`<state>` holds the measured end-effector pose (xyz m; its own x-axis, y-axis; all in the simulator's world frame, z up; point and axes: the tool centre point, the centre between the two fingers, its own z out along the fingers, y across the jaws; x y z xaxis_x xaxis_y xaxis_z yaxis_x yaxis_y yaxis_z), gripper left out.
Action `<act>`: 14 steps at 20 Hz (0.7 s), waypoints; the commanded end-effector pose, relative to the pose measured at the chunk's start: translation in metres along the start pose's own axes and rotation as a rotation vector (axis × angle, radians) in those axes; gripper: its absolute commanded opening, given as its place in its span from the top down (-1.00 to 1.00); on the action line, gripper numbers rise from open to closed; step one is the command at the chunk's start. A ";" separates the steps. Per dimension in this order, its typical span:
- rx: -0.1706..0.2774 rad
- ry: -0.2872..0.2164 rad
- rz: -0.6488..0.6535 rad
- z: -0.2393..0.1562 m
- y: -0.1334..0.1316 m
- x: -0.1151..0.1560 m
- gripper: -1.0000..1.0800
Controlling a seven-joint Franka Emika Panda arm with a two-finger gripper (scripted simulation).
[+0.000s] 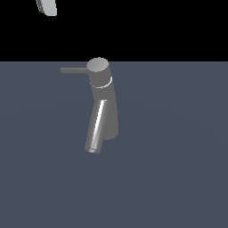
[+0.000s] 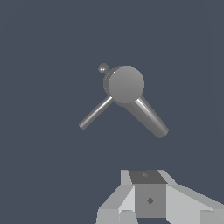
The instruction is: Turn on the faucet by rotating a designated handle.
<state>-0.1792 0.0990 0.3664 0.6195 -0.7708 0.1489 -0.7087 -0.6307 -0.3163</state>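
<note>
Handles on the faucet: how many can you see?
1. The handle is a thin rod projecting from the faucet cap toward the exterior view's left; in the wrist view it is the slimmer rod beside the thicker spout. None seems hidden.

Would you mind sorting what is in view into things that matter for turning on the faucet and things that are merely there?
Belongs to the job:
- faucet
- handle
- gripper

Just there:
- spout
- small knob beside the cap
- grey surface
</note>
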 end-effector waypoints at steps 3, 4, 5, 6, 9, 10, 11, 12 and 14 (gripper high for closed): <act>0.030 0.033 0.117 0.020 -0.014 0.002 1.00; 0.037 0.040 0.142 0.024 -0.017 0.003 1.00; 0.043 0.046 0.167 0.028 -0.020 0.003 1.00; 0.049 0.053 0.191 0.032 -0.023 0.004 1.00; 0.068 0.073 0.263 0.044 -0.032 0.008 1.00; 0.074 0.080 0.286 0.047 -0.035 0.009 1.00; 0.080 0.086 0.309 0.051 -0.038 0.010 1.00; 0.086 0.092 0.331 0.055 -0.040 0.012 1.00; 0.097 0.104 0.375 0.061 -0.046 0.015 1.00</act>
<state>-0.1229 0.1205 0.3289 0.3161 -0.9427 0.1069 -0.8350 -0.3300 -0.4404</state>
